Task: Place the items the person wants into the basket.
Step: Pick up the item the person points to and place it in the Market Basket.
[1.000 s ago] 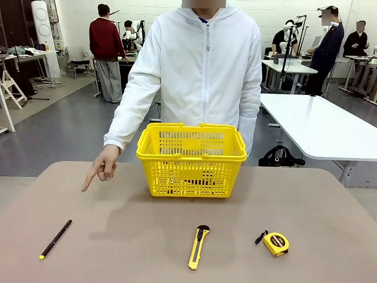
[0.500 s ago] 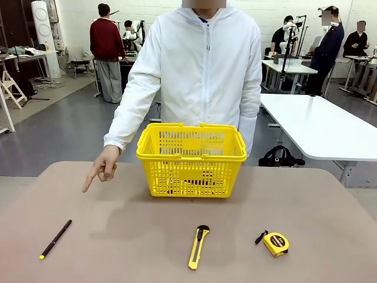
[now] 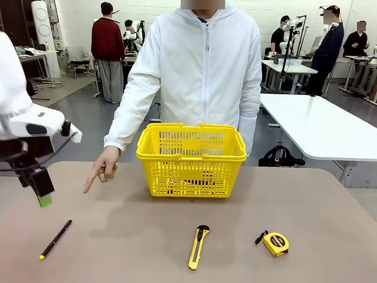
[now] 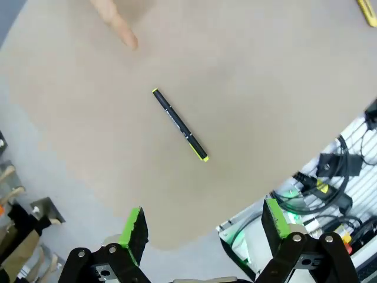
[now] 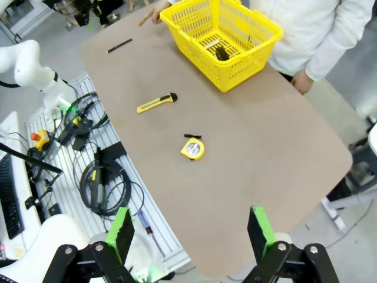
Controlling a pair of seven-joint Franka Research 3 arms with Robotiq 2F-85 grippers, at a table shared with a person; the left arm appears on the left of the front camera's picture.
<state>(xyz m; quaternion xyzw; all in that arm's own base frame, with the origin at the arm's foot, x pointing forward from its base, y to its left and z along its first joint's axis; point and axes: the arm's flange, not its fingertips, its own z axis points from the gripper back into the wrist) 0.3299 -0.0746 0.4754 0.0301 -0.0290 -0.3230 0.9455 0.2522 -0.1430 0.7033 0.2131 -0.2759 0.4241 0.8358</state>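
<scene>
Matte tan tabletop (image 3: pixel 294 200) holds a slim black pen (image 3: pixel 56 239) near the wide-spread left end effector (image 4: pixel 203 218).

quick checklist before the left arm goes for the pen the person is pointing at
1. Left gripper open: ok, jaws wide apart, nothing between them.
2. Black pen with yellow tip lying free, nothing touching it: ok.
3. Person's hand apart from the pen: ok, the finger points down well short of it.
4. Gripper lined up on the pen: not ok, it hangs above, and the pen lies ahead of it, not between the jaws.
5. Yellow basket open on top, handles folded down: ok.
</scene>
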